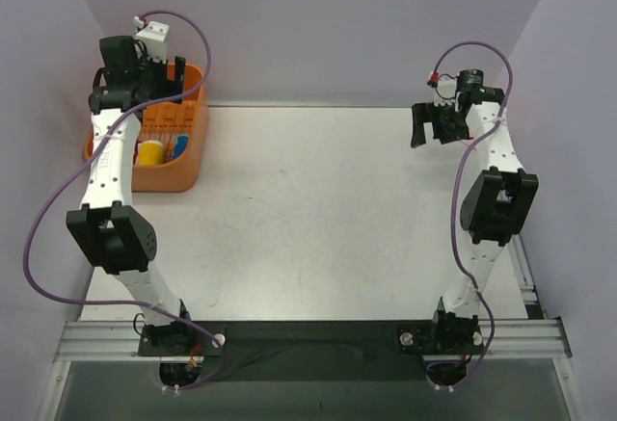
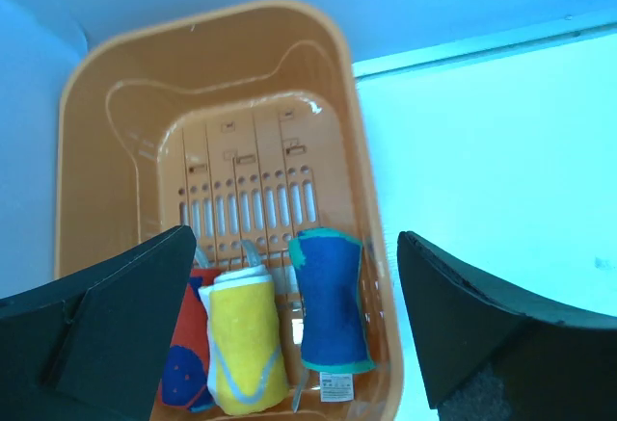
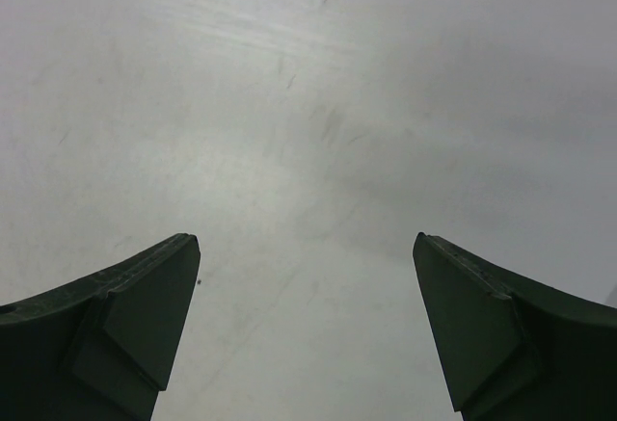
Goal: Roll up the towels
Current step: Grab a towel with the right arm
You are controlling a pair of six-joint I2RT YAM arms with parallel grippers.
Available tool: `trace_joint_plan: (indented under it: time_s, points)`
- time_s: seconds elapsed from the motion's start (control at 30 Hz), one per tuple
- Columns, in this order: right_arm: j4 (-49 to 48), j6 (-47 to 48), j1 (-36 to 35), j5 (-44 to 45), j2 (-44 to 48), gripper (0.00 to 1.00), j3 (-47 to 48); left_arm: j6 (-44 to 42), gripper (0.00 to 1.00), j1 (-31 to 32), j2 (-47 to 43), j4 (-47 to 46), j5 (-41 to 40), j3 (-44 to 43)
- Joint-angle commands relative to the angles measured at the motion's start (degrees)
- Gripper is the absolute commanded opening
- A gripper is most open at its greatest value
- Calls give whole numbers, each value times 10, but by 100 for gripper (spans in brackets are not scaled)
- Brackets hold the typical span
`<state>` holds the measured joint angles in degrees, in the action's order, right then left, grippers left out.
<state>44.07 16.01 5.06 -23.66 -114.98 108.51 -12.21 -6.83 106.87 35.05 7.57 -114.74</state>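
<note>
Pale table (image 1: 318,228), lilac walls (image 1: 318,26) — left hand (image 2: 294,248) wide apart over the orange basket (image 2: 96,151) of rolled towels (image 2: 331,296), right hand (image 3: 307,243) wide apart over the bare table.

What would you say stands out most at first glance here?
The orange basket at the far left corner of the table, holding a yellow roll, a blue-green roll and a red-and-blue roll. The left gripper hovers open above it; the right gripper hangs open over the table.
</note>
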Motion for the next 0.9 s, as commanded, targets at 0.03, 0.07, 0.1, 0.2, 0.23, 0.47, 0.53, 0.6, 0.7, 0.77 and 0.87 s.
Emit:
trace_joint_plan:
  time_s: [0.03,0.07,0.1,0.2,0.23,0.47,0.53,0.6,0.7,0.77,0.87]
  points:
    - [-34,1,6,102,-104,100,103,-67,97,31,-63,-45,7,55]
    - [-46,9,9,118,-120,100,135,-69,97,35,-67,-45,3,73]
    - [-57,12,18,144,-151,100,154,-70,97,36,-71,-45,-2,80]
    - [-96,42,28,199,-197,100,217,-74,97,42,-89,-45,-8,107]
    - [-119,53,33,230,-222,100,224,-79,97,45,-97,-45,-12,114]
    - [-269,154,41,344,-275,100,198,-102,97,62,-128,-47,-32,164]
    - [-305,175,42,362,-294,100,204,-110,97,81,-135,-47,-38,175]
    - [-333,193,43,378,-313,100,208,-112,97,89,-138,-48,-43,179]
    - [-359,236,45,396,-336,100,211,-113,97,106,-139,-46,-57,180]
    - [-385,263,47,398,-347,100,211,-109,97,119,-139,-35,-65,180]
    - [-406,295,51,389,-364,100,210,-106,97,135,-150,-33,-71,196]
